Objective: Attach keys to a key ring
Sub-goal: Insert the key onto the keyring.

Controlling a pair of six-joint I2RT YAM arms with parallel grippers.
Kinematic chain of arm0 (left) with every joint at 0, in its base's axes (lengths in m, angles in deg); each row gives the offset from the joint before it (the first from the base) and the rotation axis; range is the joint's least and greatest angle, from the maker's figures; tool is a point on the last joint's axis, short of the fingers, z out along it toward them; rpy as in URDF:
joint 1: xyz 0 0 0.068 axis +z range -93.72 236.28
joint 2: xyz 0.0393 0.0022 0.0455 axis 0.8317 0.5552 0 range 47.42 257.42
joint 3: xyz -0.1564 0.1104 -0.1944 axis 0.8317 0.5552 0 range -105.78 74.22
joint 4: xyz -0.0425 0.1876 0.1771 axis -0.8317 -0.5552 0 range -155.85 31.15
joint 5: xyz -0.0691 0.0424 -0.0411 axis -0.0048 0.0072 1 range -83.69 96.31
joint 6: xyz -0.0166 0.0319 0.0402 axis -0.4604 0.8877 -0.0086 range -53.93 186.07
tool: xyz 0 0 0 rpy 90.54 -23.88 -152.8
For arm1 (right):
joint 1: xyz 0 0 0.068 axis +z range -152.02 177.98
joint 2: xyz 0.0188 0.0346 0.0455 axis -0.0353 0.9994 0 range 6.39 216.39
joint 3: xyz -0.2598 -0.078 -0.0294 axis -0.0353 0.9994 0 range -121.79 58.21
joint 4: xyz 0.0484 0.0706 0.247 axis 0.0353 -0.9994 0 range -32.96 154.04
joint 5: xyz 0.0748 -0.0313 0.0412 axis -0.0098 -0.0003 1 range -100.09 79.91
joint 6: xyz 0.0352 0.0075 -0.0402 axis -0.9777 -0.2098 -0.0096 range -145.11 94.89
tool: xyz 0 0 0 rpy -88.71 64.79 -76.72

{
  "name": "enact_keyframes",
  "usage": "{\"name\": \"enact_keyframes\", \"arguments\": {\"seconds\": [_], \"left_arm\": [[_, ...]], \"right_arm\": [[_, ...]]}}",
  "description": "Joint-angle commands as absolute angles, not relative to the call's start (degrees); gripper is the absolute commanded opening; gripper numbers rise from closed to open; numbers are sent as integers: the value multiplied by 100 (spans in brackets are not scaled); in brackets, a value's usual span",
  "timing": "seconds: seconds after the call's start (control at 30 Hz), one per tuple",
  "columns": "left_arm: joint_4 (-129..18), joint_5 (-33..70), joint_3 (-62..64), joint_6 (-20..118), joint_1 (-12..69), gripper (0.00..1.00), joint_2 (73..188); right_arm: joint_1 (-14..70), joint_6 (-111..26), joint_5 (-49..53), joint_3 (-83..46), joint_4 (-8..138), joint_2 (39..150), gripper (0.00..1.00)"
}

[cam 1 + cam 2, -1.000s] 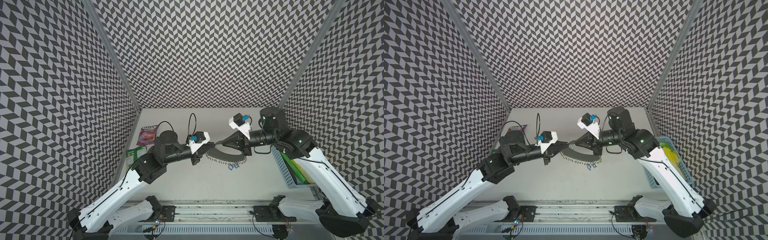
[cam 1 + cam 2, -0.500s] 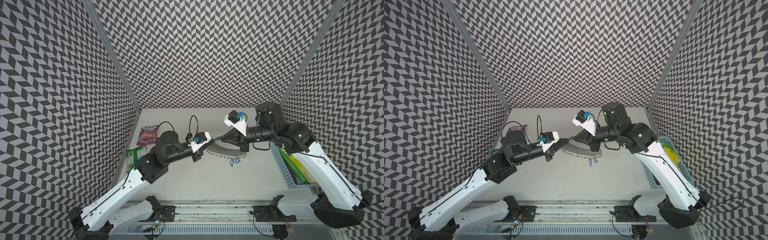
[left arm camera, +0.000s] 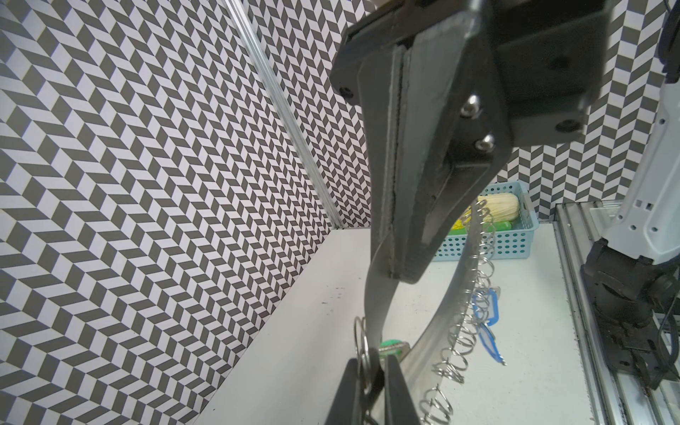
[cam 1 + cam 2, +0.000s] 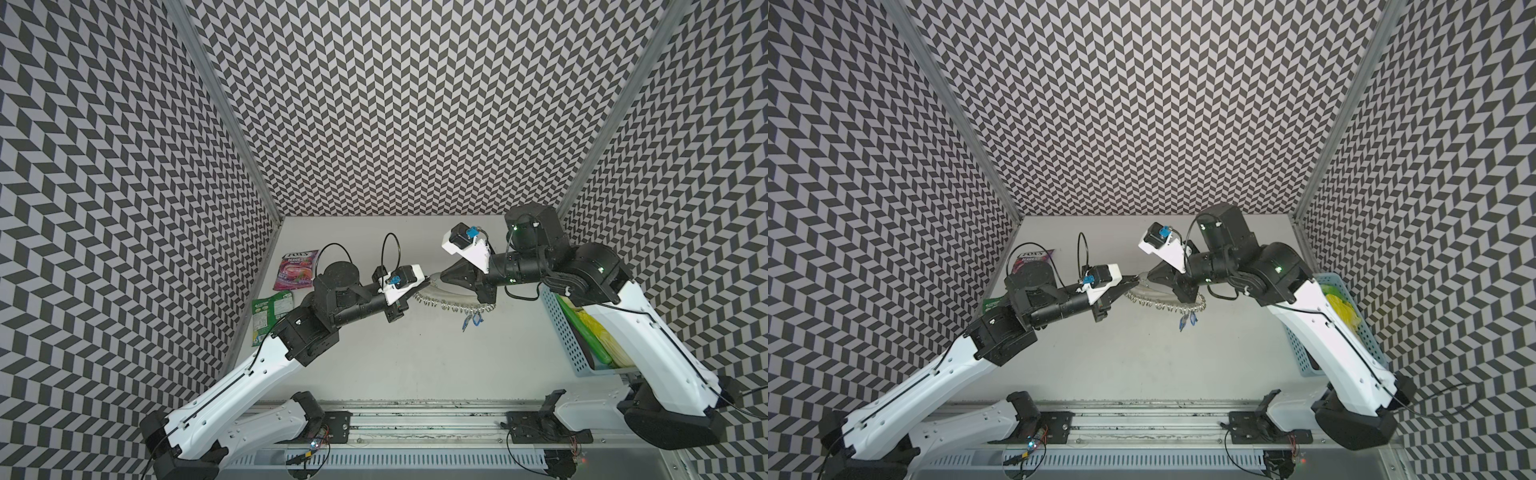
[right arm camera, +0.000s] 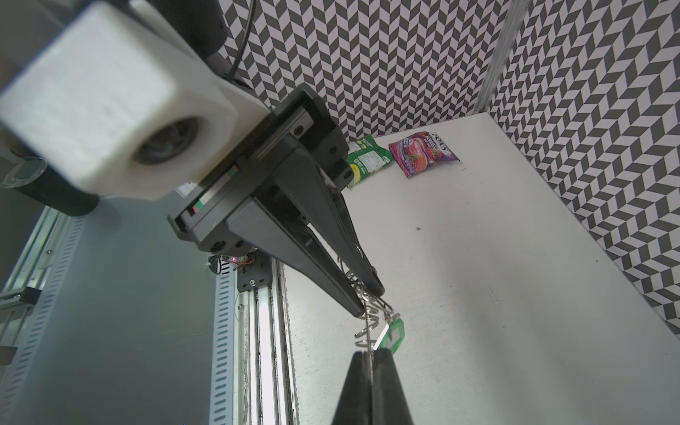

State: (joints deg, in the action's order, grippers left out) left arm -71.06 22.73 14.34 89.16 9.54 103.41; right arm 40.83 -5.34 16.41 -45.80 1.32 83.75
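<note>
The key ring [image 4: 451,294] [image 4: 1156,291], a gray crescent plate fringed with wire rings, hangs in the air between my two grippers. My right gripper [image 5: 371,356] [image 4: 444,277] is shut on the plate's thin edge. My left gripper [image 3: 371,363] [image 4: 428,280] is shut on a wire ring [image 3: 362,344] at the plate's end. The keys' green tag [image 5: 393,333] [image 3: 392,345] dangles at that same end, right beside the left fingertips. Whether its key is threaded on a ring I cannot tell. Two blue-tagged keys [image 4: 471,322] [image 3: 485,312] hang from rings farther along.
A blue perforated basket [image 4: 579,340] [image 3: 515,239] with green and yellow items stands at the table's right edge. A purple candy bag [image 4: 296,270] [image 5: 423,152] and a green packet [image 4: 272,307] lie by the left wall. A metal rail [image 4: 415,419] runs along the front.
The right wrist has turned a little, and the plate has tilted with it. The left gripper has stayed nearly in place, still gripping.
</note>
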Motion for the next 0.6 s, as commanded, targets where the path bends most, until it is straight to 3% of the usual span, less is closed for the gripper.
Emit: {"name": "enact_keyframes", "arguments": {"seconds": [0.0, 0.57], "left_arm": [[-6856, 1484, 1492, 9164, 899, 0, 10508], [-6874, 1424, 1538, 9273, 881, 5, 10548]], "right_arm": [[4420, -1131, 1427, -4686, 630, 8591, 0], [4677, -1131, 1055, -4766, 456, 8747, 0]]}}
